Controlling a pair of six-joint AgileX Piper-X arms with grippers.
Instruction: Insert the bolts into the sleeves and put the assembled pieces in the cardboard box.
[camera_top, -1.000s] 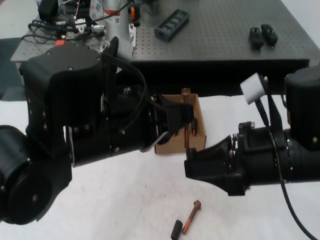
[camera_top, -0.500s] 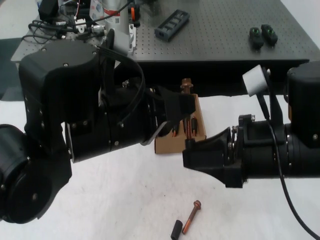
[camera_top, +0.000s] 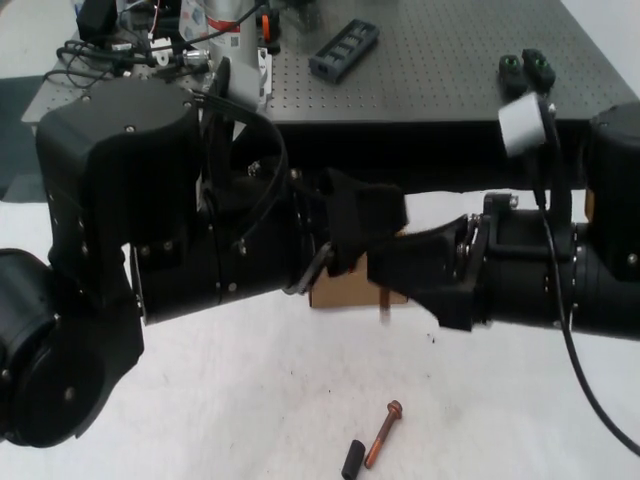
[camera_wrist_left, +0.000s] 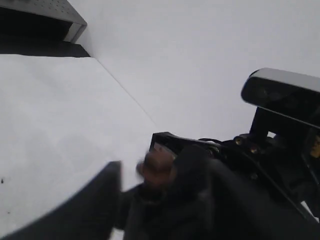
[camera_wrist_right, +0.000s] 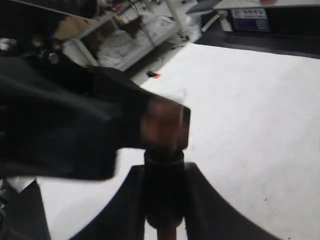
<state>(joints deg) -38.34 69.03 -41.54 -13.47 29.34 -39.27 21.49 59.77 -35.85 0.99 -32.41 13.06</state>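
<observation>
Nearest, a loose bolt (camera_top: 383, 435) and a loose sleeve (camera_top: 352, 460) lie just beside each other on the white surface (camera_top: 250, 400). Above the surface, the right gripper (camera_wrist_right: 162, 170) is clamped on a black sleeve (camera_wrist_right: 162, 202). The head of a bolt (camera_wrist_right: 162, 127) is seen at the sleeve's top in the right wrist view. The left gripper (camera_top: 360, 225) is placed at that head; its hold cannot be told. Behind, the cardboard box (camera_top: 345, 292) is partly hidden. Farthest, a perforated bench (camera_top: 450, 80) carries a black tray (camera_top: 343, 48) and cables (camera_top: 120, 50).
</observation>
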